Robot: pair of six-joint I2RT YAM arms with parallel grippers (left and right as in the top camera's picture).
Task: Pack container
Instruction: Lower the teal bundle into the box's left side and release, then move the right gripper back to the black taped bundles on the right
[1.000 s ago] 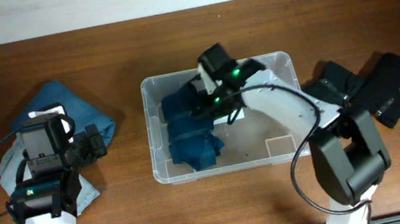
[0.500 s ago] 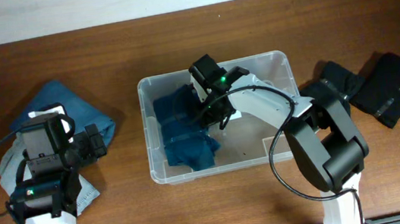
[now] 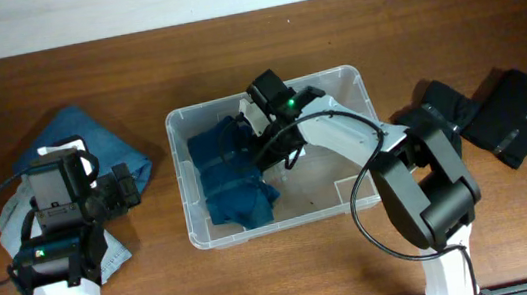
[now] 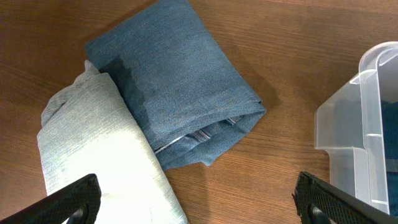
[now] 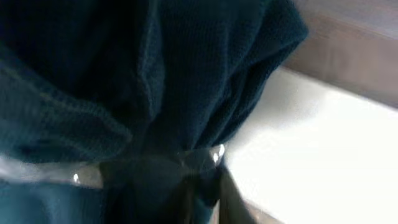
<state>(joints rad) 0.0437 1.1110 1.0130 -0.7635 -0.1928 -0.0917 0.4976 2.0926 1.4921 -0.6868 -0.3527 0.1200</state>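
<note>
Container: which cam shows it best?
Overhead. It shows nearly the whole container, blue cloth inside, except where the right arm crosses it. Left wrist catches only one corner at the frame's right edge. Right wrist is mostly the blue cloth up close; the pale surface beside it may be the container, cannot tell.

Overhead cam straight down on whole table, far, left wrist cam tilted down, mid-range, folded denim plus container corner, both also in overhead, right wrist cam jammed against dark blue cloth, blurry.
</note>
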